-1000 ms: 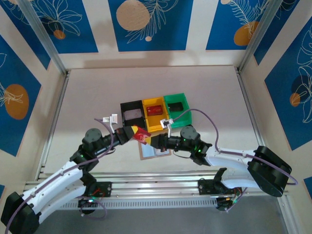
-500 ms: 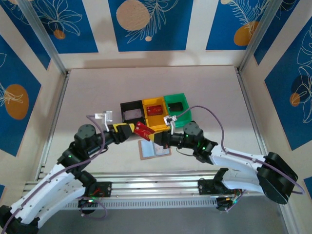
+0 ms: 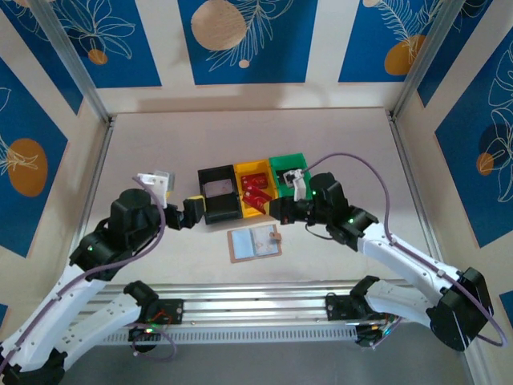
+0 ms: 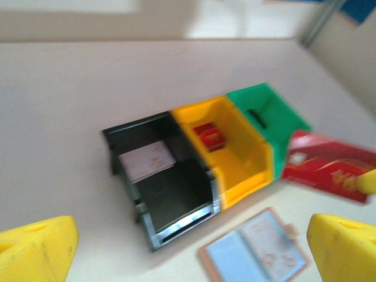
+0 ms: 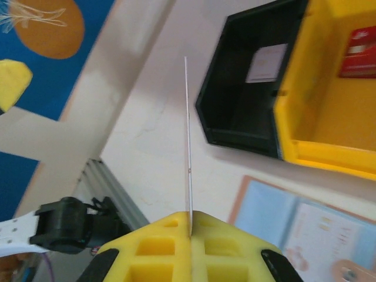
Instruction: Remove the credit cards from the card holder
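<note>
While it is seen edge-on from the right wrist, the card (image 5: 188, 135) is reduced to a thin pale line. Its lower end is hidden between the yellow moulded fingers (image 5: 235, 247) of the right gripper (image 5: 190, 218), which is clamped on it. From the left wrist its flat dark red face is shown, blurred, with pale print that cannot be read. Its long axis is pointed straight out from the fingertips, and from above it is placed over the yellow bin (image 3: 244, 210). A second red card (image 4: 208, 136) is lying inside that bin. The holder (image 3: 255, 243) is laid open on the table (image 3: 353, 144) just before the bins, tan-edged with pale pockets, and is cut off in both wrist views. A pale card (image 4: 147, 160) is seen in the black bin (image 4: 176, 226). The left gripper (image 4: 189, 249) is spread wide, with nothing held.
</note>
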